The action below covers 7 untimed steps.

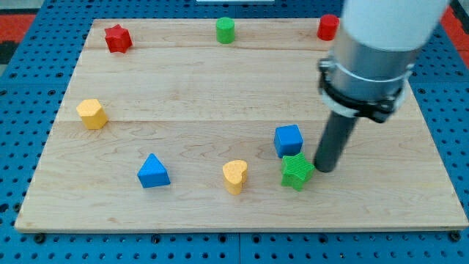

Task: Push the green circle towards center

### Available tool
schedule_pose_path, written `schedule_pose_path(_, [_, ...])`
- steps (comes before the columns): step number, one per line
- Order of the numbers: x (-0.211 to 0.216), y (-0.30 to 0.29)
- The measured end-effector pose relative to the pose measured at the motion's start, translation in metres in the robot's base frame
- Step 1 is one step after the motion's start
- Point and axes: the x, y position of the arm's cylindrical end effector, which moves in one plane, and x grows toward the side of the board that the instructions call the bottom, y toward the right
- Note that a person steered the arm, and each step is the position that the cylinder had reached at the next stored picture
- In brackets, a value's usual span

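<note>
The green circle, a short green cylinder, stands near the view's top edge of the wooden board, a little left of the middle. My tip is far from it, at the lower right, just right of a green star and close to touching it. A blue cube sits just above the green star, left of the rod.
A red star is at the top left and a red cylinder at the top right, partly behind the arm. A yellow hexagon-like block is at the left, a blue triangle and a yellow heart near the bottom.
</note>
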Motion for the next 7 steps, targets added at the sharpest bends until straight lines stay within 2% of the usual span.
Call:
schedule_pose_path(2, [-0.054,-0.038])
schedule_pose_path(3, [-0.084,0.01])
schedule_pose_path(5, [-0.254,0.06])
schedule_pose_path(6, [-0.291,-0.031])
schedule_pose_path(7, [-0.333,-0.082])
